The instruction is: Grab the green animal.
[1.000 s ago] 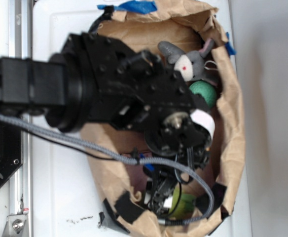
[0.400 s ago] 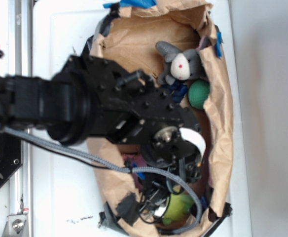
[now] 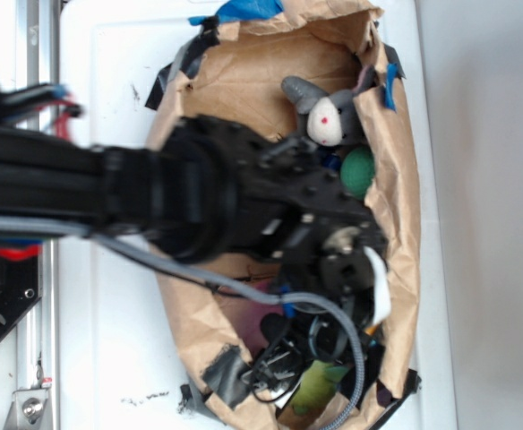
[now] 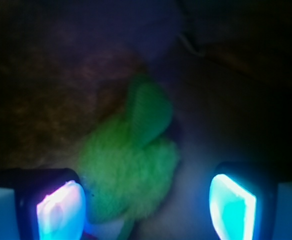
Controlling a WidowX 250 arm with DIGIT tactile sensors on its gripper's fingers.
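**A:** So where does the green animal (image 4: 128,167) sit relative to the gripper (image 4: 146,200)?

**B:** Going by the wrist view, it lies between the 2 fingers but off-centre. Its fluffy bulk is just beside the left-hand pad (image 4: 61,210), possibly touching it, though the blur won't let me say for sure. The right-hand pad stands clearly apart from it, with a dark gap between.

**A:** And the jaws themselves?

**B:** Spread wide, holding nothing. Both glowing pads show at the bottom corners of the wrist view with the toy in the space between them.

**A:** Which way does the toy run?

**B:** A narrower lobe sticks up and away from the gripper, toward the top of the wrist view, and the fatter body is nearer the pads. So its long axis runs roughly along the reach of the fingers, not across the gap.

**A:** Can you find it from outside?

**B:** Only partly. In the exterior view a lime-green patch (image 3: 320,383) shows at the lower end of the brown paper bag (image 3: 405,233), beneath the arm and its grey cable (image 3: 329,309). The grey plush (image 3: 326,115) and the teal ball (image 3: 358,172) sit at the bag's opposite end, well apart from it.

**A:** What does the next move hinge on, then?

**B:** In my judgement, shifting slightly toward the left-hand pad's side to centre the body, easing further in, then closing.
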